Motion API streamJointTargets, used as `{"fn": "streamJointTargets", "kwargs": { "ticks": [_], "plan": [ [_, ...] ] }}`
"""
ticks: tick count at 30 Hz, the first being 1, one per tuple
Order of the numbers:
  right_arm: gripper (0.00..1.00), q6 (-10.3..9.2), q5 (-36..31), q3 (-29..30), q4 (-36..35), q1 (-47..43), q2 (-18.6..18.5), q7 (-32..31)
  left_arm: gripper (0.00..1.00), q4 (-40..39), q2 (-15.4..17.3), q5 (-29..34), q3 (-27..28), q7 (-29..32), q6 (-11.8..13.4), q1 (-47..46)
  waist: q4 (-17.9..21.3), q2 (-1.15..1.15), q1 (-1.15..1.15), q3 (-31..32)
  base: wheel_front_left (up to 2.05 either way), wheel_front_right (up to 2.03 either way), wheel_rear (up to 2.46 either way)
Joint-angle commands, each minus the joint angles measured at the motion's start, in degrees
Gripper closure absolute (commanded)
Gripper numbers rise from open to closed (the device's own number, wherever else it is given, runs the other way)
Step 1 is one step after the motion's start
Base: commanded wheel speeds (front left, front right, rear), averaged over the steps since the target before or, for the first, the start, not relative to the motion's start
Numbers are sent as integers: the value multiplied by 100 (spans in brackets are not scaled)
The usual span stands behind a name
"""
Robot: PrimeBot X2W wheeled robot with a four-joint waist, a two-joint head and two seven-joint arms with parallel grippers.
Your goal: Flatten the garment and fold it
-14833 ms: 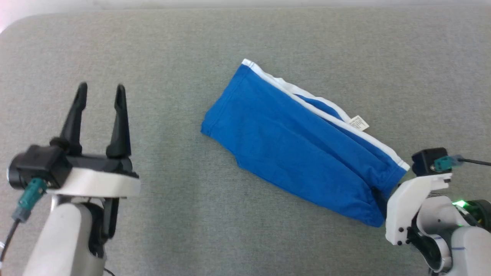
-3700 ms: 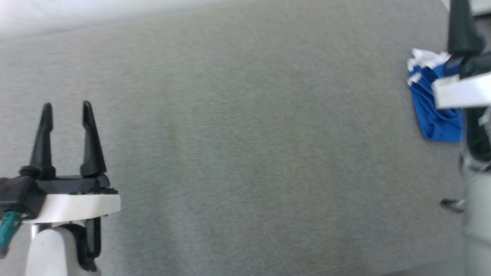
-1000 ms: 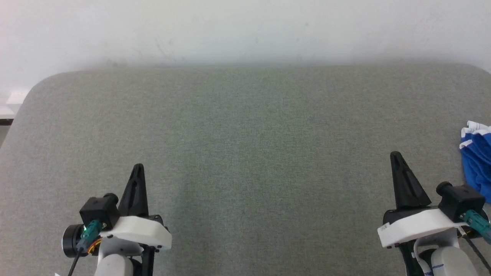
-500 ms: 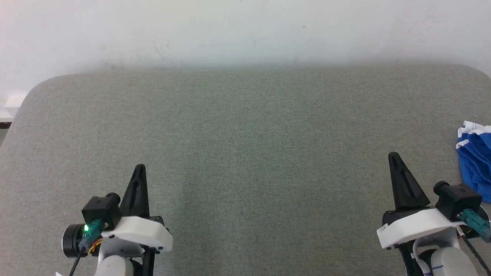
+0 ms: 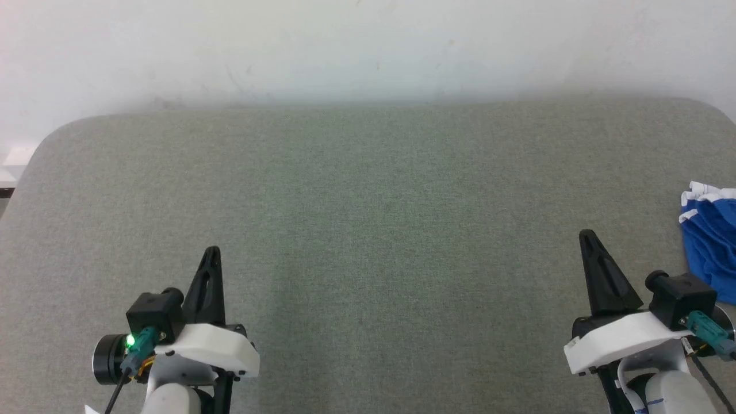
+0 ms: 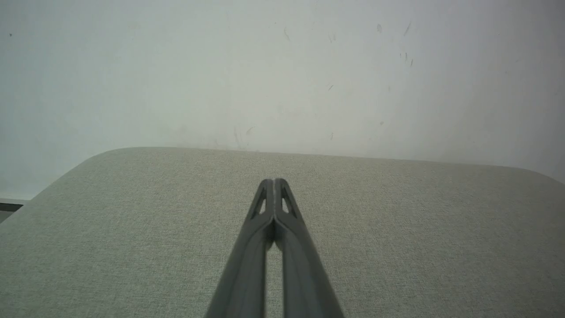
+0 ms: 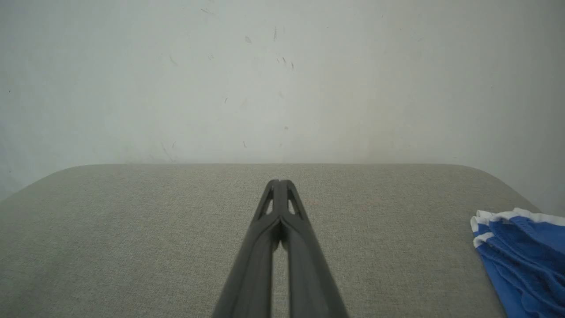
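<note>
The blue shorts [image 5: 710,253] lie at the right edge of the head view, on the grey fabric-covered tabletop [image 5: 368,230], and the frame cuts off part of them. In the right wrist view they sit at the lower right, with white trim edges stacked one over another at the near corner and soft creases running through the blue cloth. That layering suggests a folded bundle rather than a spread-out garment. How neat the fold is cannot be told, since so much of it is out of frame.

The right gripper [image 5: 589,238] rests at the lower right of the head view, near the shorts but clear of them. Its fingers are pressed together with nothing between them. The left gripper [image 5: 211,256] sits at the lower left, well apart from the cloth, and its fingers are likewise closed on nothing, tips meeting. Both point up the frame toward the pale wall [image 5: 368,46].

This looks like a parked pose. The arms are drawn low and to the sides, so the middle of the tabletop is open, and the shorts are off at the margin where neither arm would disturb them.
</note>
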State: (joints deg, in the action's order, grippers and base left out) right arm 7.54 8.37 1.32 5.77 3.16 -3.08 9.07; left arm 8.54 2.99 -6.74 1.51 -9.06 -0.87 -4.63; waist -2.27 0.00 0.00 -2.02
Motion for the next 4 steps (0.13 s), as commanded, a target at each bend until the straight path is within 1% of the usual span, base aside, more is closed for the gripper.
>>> {"fn": "streamJointTargets", "kwargs": {
  "ticks": [1,4],
  "plan": [
    [100,-2,-71,-24,-52,-88,9,-33,100,-47,-5,66,-16,32,31,112,4,0,0,4,0,0,0],
    [100,-2,-102,-28,-73,-97,9,-69,100,-80,-5,90,-22,67,34,126,13,0,0,12,0,0,0]
  ]
}}
